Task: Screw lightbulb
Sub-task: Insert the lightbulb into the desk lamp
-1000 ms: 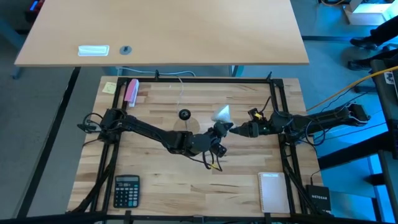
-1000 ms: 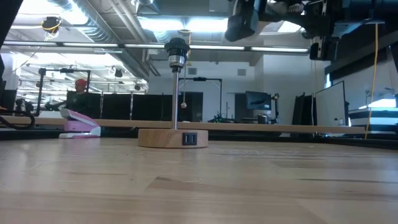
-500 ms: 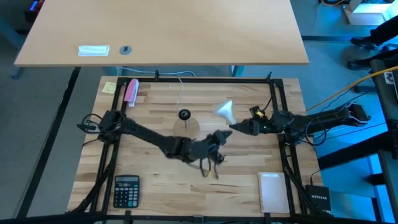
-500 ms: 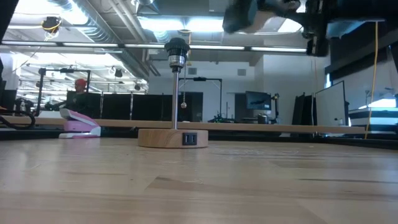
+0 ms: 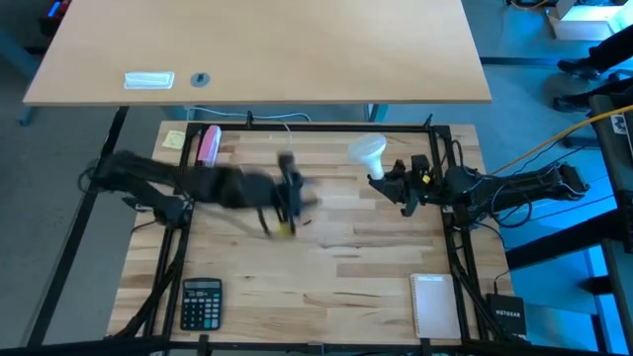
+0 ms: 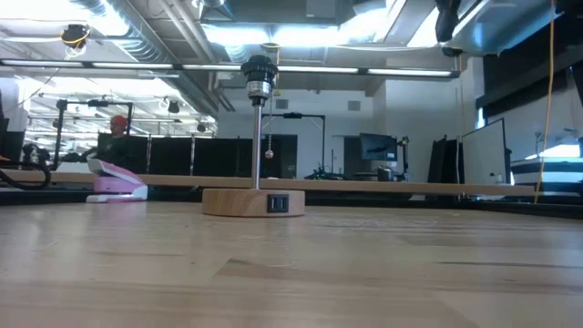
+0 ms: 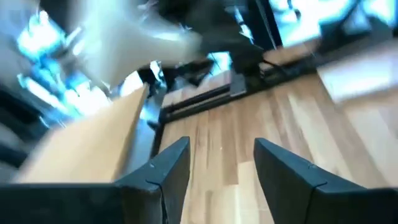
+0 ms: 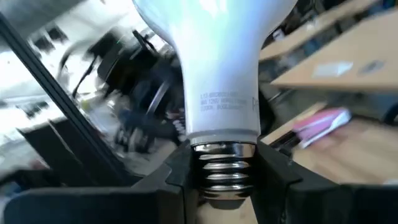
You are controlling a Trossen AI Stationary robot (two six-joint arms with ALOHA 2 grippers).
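The lightbulb (image 5: 367, 151) is held above the far right part of the tabletop (image 5: 326, 287), its white globe pointing toward the far edge. Your right gripper (image 5: 381, 178) is clamped on its threaded metal base; in the right wrist view you see the two dark fingers (image 8: 180, 168) pressed against either side of the screw threads of the lightbulb (image 8: 217, 74).

The lamp stand (image 6: 255, 199), a round wooden disc with a thin post and a black socket (image 6: 259, 73) on top, stands near the middle of the tabletop, well apart from the lightbulb.

Your left gripper (image 7: 214, 171) hangs over the tabletop near the socket; its fingers stand apart with nothing between them.

A pink stapler (image 5: 209, 144) lies at the far left, a calculator (image 5: 201, 302) at the near left, a notepad (image 5: 431, 303) at the near right.
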